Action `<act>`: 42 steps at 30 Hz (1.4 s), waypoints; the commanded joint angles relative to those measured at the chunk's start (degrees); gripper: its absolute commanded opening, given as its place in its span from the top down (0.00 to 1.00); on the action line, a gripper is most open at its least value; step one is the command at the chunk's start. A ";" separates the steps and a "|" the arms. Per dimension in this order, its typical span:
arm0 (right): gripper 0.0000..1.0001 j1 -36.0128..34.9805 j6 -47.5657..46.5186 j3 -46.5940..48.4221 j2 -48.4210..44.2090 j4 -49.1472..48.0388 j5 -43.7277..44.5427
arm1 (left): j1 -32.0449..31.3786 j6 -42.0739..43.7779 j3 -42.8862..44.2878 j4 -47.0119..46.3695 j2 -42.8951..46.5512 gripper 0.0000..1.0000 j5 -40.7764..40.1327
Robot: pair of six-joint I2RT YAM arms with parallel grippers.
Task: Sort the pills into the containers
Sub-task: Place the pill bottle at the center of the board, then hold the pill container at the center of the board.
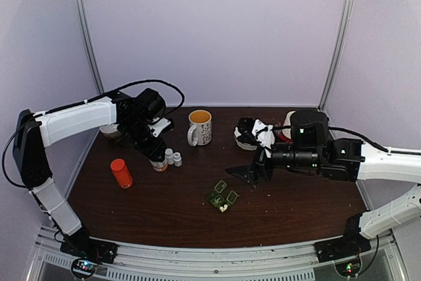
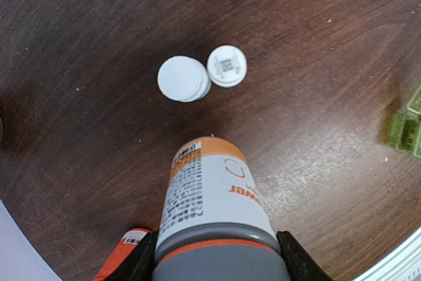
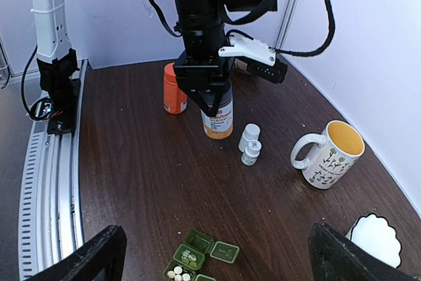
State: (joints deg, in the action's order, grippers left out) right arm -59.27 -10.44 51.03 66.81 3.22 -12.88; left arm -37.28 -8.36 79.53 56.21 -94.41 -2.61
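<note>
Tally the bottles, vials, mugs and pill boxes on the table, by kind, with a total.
Bottles: 2
Vials: 2
Mug: 1
Pill box: 1
Total: 6

Dark wooden table (image 1: 164, 212) enclosed by plain pale walls (image 1: 210, 31).

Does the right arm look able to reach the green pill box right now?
Probably yes: the right gripper hangs open close to the pill box, with nothing between them.
</note>
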 commanded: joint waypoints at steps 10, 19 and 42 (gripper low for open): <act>0.00 0.72 9.82 -3.10 1.42 -3.67 10.53 | 4.03 3.00 3.62 1.78 -7.79 0.35 -0.04; 0.00 0.89 14.59 -4.95 3.86 -3.03 10.86 | 3.77 2.01 3.39 2.41 -2.73 0.22 1.81; 0.00 0.99 28.53 -4.80 0.06 -3.67 22.93 | -13.25 -16.95 -10.68 -15.90 18.31 0.02 -11.25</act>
State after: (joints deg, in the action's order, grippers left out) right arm -58.48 14.92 46.19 68.88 -2.72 7.88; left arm -50.06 -19.90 72.20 47.86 -79.00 -10.17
